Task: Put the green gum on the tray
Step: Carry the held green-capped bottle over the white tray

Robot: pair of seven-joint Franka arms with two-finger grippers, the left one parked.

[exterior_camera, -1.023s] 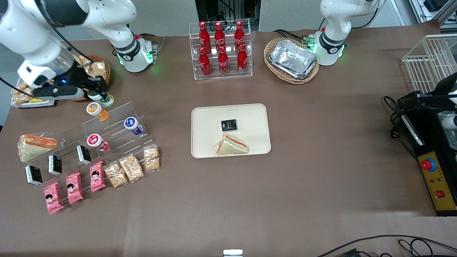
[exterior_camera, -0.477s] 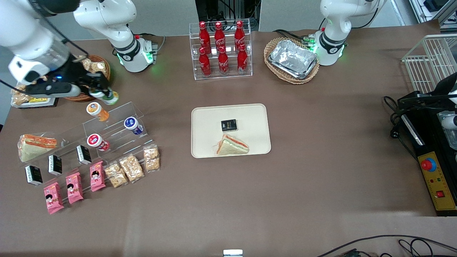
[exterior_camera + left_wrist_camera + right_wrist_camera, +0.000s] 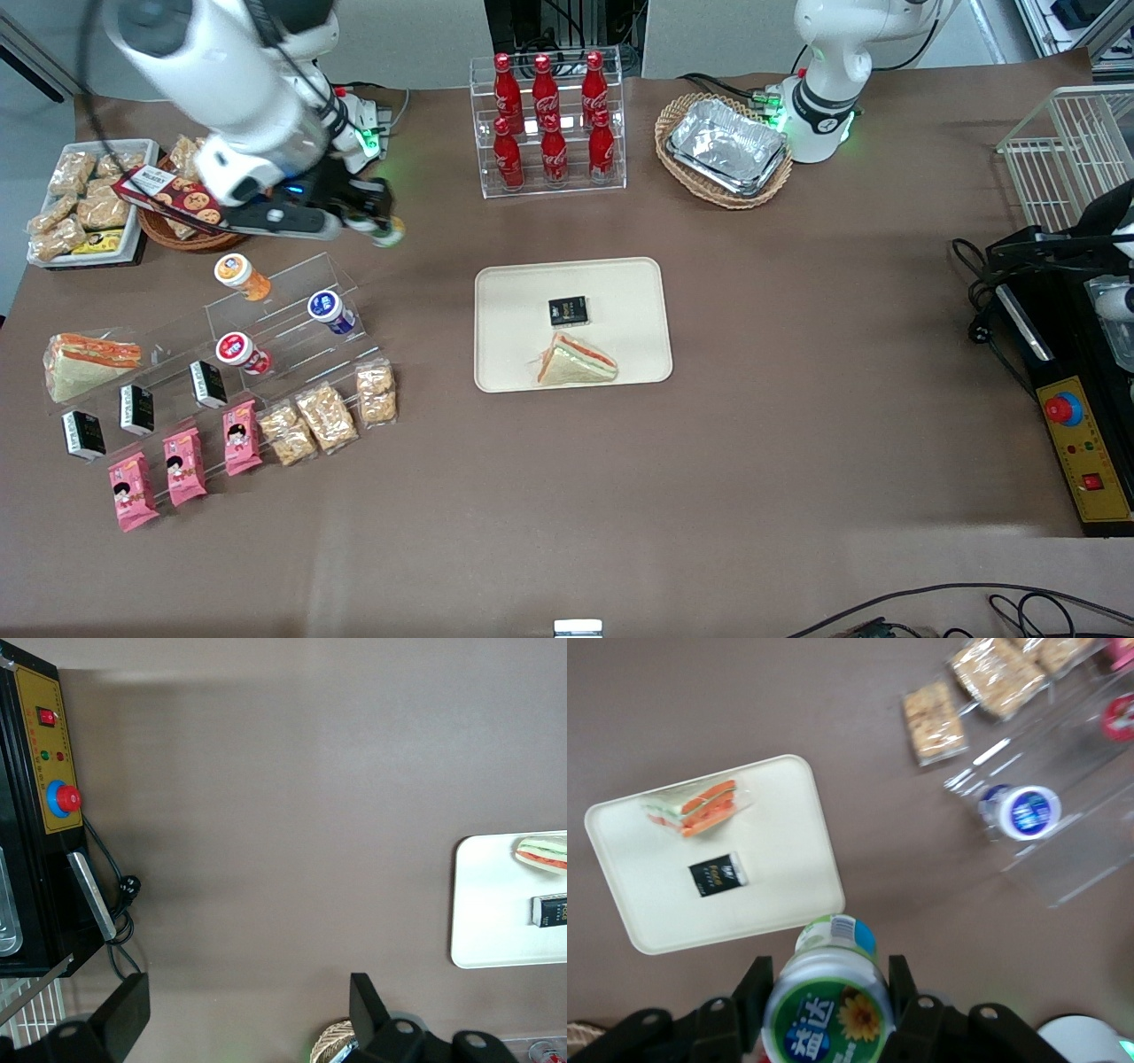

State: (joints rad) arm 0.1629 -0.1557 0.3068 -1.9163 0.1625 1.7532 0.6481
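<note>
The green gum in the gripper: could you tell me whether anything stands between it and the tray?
Nothing visible does. The gripper holds the green gum above bare table, short of the tray. On the tray lie a black packet and a sandwich, nearer the front camera; the rest of the tray is free.

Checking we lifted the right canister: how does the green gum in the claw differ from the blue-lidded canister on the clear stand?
The green gum has a green-and-white lid with a flower print; the blue-lidded canister has a blue-and-white lid. The green gum is clamped in the claw, in the air between the clear stand and the tray; the blue-lidded canister rests tilted on the stand. Both are small cylinders with round lids.
</note>
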